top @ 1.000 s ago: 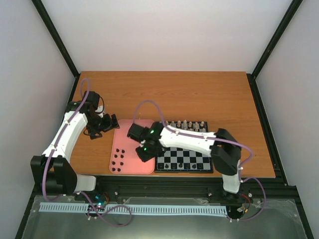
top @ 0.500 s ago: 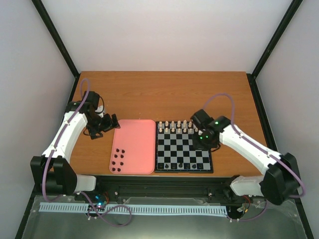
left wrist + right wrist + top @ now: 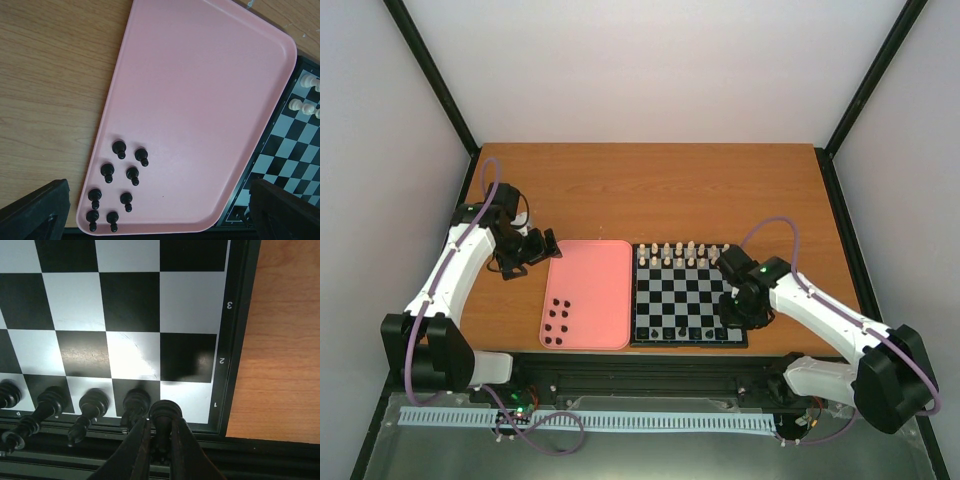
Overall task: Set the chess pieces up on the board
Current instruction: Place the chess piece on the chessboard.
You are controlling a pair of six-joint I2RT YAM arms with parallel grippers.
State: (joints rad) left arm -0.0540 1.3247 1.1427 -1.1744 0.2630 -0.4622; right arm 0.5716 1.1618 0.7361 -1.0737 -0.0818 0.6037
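**A:** From above, where is the board?
**B:** The chessboard [image 3: 682, 292] lies on the tabletop [image 3: 650, 190], touching the pink tray [image 3: 590, 275] on its left. The right fingers [image 3: 732, 320] hang over its near right corner. The left fingers [image 3: 545, 243] sit just off the tray's far left corner.

**A:** And the left wrist view?
**B:** The left fingers [image 3: 37, 212] are spread wide, with nothing gripped. Eight black pawns [image 3: 132, 174] stand upright in a cluster in one corner of the tray. They lie between the two fingers and apart from both.

**A:** The right wrist?
**B:** The right fingers [image 3: 186, 447] pinch a black chess piece [image 3: 165, 412] by its top. It is upright, long axis vertical, with its wide base down over the white corner square beside the rim's "1". I cannot tell whether the base touches. Four more black pieces [image 3: 136, 401] stand in that row, the nearest just beside it.
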